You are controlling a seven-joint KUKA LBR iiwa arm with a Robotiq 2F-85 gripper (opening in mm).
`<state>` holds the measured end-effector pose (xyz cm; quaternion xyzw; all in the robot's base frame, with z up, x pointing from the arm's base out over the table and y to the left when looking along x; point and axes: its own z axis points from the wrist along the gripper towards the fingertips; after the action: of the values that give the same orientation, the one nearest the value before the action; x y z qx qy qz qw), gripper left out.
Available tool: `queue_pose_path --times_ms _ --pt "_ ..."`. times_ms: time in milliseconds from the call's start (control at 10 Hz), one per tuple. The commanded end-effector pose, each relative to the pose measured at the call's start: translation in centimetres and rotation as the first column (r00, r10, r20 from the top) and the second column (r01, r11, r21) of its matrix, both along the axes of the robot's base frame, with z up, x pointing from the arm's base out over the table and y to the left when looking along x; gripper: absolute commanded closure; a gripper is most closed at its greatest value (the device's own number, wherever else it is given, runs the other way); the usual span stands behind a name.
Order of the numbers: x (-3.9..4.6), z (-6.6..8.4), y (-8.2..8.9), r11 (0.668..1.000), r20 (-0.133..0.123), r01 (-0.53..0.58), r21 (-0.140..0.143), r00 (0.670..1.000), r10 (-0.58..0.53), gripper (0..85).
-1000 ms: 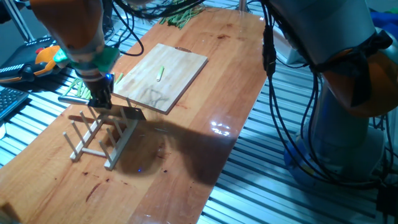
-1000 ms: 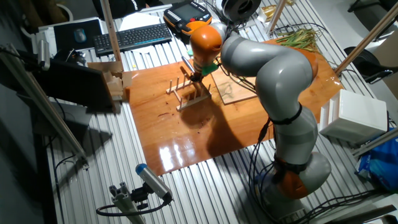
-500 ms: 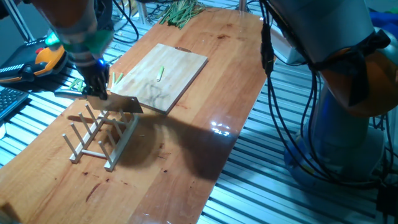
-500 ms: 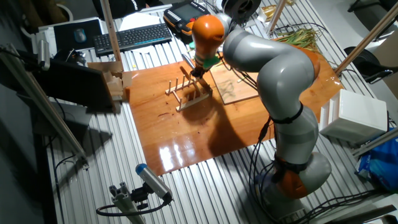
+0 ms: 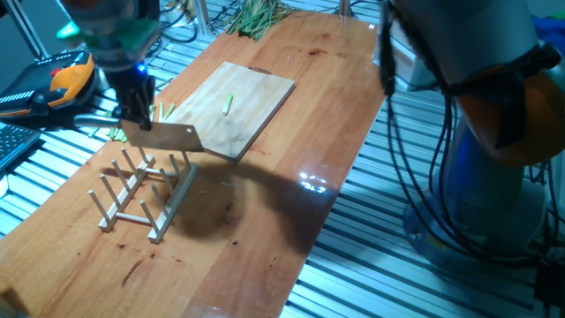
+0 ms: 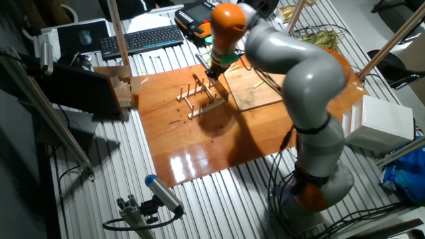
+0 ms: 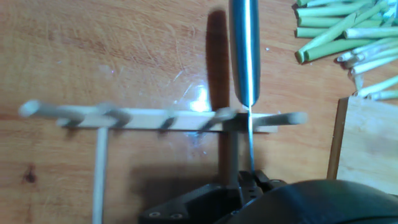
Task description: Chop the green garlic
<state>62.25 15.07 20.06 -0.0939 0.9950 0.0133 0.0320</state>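
Observation:
The green garlic (image 5: 228, 104) is one short pale-green stalk piece lying on the wooden cutting board (image 5: 238, 119); it also shows in the other fixed view (image 6: 257, 84). My gripper (image 5: 136, 110) is shut on a steel knife (image 5: 169, 138) and holds it blade down, above the far end of the wooden peg rack (image 5: 141, 196) and left of the board. In the hand view the knife (image 7: 244, 56) shows edge-on above the rack (image 7: 161, 118), and the gripper (image 7: 249, 183) clamps it at the bottom edge.
A heap of cut green sticks (image 7: 336, 31) lies left of the board's corner (image 7: 367, 149). A bunch of long dark-green stalks (image 5: 256, 13) lies at the table's far end. A keyboard (image 6: 139, 40) and an orange pendant (image 5: 62, 84) sit beyond the table's edge.
My gripper has risen with the knife, lifting the blade up out of the peg rack and a little toward the far end. The garlic piece has not moved.

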Motion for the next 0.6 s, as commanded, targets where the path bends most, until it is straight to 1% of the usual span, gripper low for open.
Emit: queue_pose_path --times_ms 0,100,300,500 --pt "-0.25 1.4 -0.4 1.0 -0.003 0.012 0.025 1.0 -0.012 85.0" --pt "-0.34 1.7 -0.8 0.999 0.0 0.034 0.033 0.999 -0.034 85.0" --pt "-0.56 2.1 -1.7 0.997 0.03 0.074 0.002 0.997 -0.074 85.0" --pt "-0.59 2.3 -2.9 0.995 0.053 0.104 -0.016 0.993 -0.103 85.0"
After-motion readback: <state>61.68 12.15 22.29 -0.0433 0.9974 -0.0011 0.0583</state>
